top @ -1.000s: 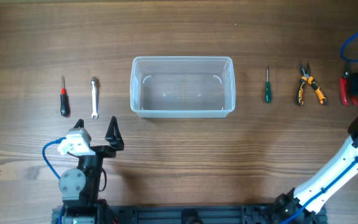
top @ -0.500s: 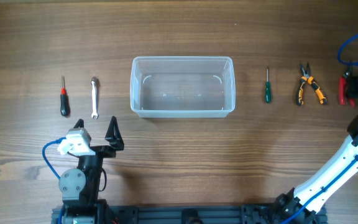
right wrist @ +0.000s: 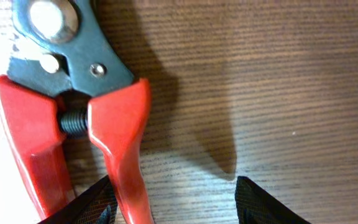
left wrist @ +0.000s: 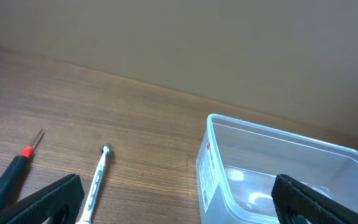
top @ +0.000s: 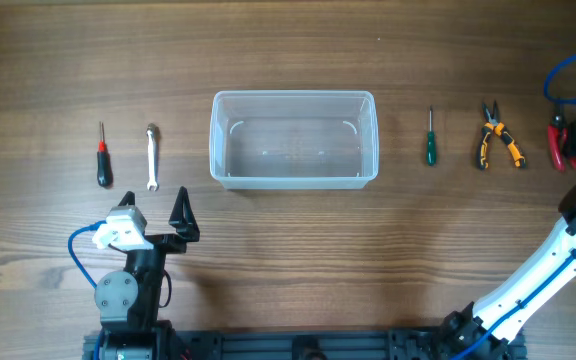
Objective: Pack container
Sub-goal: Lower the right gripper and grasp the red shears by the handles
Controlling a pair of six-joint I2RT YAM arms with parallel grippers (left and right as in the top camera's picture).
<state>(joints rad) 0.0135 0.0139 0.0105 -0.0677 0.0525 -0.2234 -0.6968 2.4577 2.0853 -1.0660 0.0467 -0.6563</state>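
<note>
A wooden table (top: 288, 250) with a brown, streaked grain is seen across all views. In the left wrist view a plain beige wall (left wrist: 197, 43) is met at the table's far edge.

The container (top: 293, 96) is set near the middle of the table, upright and with nothing inside it. A small wrench (top: 152, 157) and a red-and-black screwdriver (top: 103, 160) are laid side by side to its left, apart from each other. To its right, a green-handled screwdriver (top: 430, 145), orange-and-black pliers (top: 498, 138) and red-handled cutters (top: 560, 145) are laid in a row.

The left gripper (top: 154, 205) is held near the front edge, below the wrench, with its jaws spread wide and nothing between them. In its wrist view the container's near wall (left wrist: 213, 168) is framed between the two fingers.

The right gripper (top: 568, 140) is placed over the cutters at the table's far right. In its wrist view the fingers are seen part-way apart. One red handle (right wrist: 114, 124) lies just inside one finger. Bare wood is left between it and the other finger, so no clamp is shown.
</note>
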